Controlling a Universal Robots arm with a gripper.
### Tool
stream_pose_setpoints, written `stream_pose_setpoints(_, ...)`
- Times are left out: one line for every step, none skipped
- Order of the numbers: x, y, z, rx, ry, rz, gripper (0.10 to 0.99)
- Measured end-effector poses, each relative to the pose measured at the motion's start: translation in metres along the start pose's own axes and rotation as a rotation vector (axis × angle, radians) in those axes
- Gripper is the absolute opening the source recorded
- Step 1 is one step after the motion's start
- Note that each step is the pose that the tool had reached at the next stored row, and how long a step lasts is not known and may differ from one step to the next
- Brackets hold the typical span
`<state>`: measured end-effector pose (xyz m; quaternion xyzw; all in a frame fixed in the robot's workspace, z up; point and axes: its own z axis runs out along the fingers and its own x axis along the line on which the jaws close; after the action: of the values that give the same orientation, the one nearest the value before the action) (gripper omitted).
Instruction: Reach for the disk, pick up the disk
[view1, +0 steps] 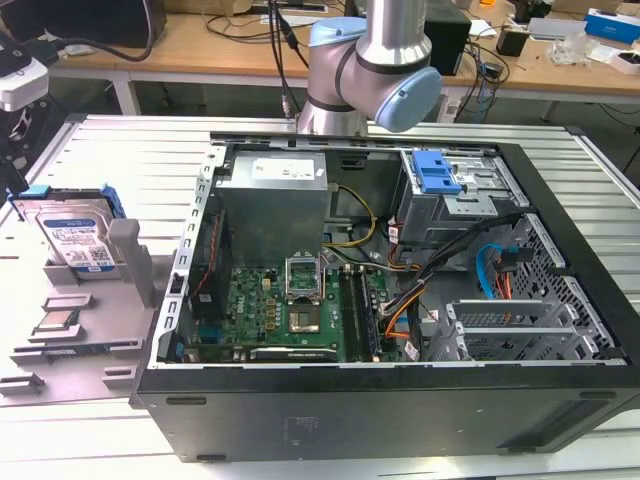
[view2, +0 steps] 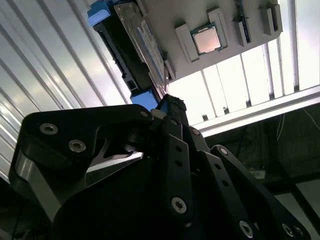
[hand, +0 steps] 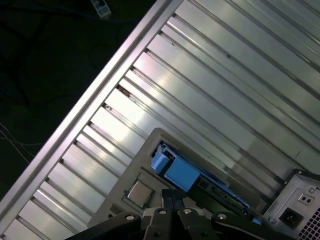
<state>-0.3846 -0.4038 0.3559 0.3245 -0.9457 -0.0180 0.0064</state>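
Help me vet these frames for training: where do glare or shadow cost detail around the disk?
Exterior view: even light, the disk plainly lit, some shade inside the computer case. Second wrist view: the gripper is a dark silhouette against washed-out table slats, the disk dim. First wrist view: glare streaks on the slats, the floor beyond nearly black.

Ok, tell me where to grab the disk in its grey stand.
Probably best: take the disk by its free upper edge, pinching across the flat faces, coming from above. It stands on edge, leaning, its lower part seated in the grey stand, so the top is most exposed.
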Motion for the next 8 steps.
stream_pose_setpoints(0.0, 0.0, 0.0, 0.0, 0.0003, -0.007, 0.106)
stream_pose_setpoints(0.0, 0.0, 0.0, 0.0, 0.0005, -0.012, 0.106)
stream_pose_setpoints(0.0, 0.0, 0.0, 0.0, 0.0008, -0.022, 0.106)
stream_pose_setpoints(0.0, 0.0, 0.0, 0.0, 0.0011, -0.03, 0.106)
stream_pose_setpoints(0.0, 0.0, 0.0, 0.0, 0.0013, -0.036, 0.106)
stream_pose_setpoints(0.0, 0.0, 0.0, 0.0, 0.0018, -0.049, 0.106)
stream_pose_setpoints(0.0, 0.0, 0.0, 0.0, 0.0022, -0.059, 0.106)
stream_pose_setpoints(0.0, 0.0, 0.0, 0.0, 0.0025, -0.067, 0.106)
